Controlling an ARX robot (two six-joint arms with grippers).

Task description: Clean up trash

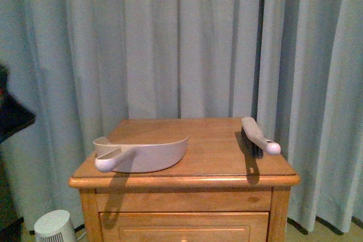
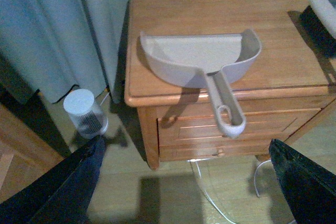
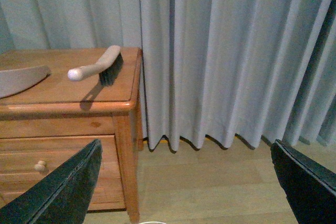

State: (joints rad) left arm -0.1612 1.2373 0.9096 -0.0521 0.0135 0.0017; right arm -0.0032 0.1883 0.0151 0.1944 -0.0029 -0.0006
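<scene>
Both my grippers are spread wide and hold nothing. In the left wrist view the left gripper point(image 2: 185, 141) shows its dark fingers in the lower corners. The right gripper point(image 3: 185, 142) looks the same in its own view.

I cannot find the trash in any picture. There is no wad of white paper on the wooden nightstand point(image 1: 210, 140), nor on the strip of floor I can see around it.

What I do see are the tools. The grey dustpan point(image 2: 199, 59) sits centre frame in the left wrist view. Its mouth faces the curtain point(image 1: 170, 38), and its handle runs down-frame over the front edge of the nightstand, towards my left gripper. The hand brush point(image 3: 97, 66) lies in the upper left of the right wrist view, near the nightstand's right edge. Its long axis runs front to back, with the rounded handle end towards me.

I judge that the left arm is nearer the dustpan and the right arm nearer the brush. A small white cylindrical appliance point(image 2: 84, 111) stands on the floor at centre left in the left wrist view.
</scene>
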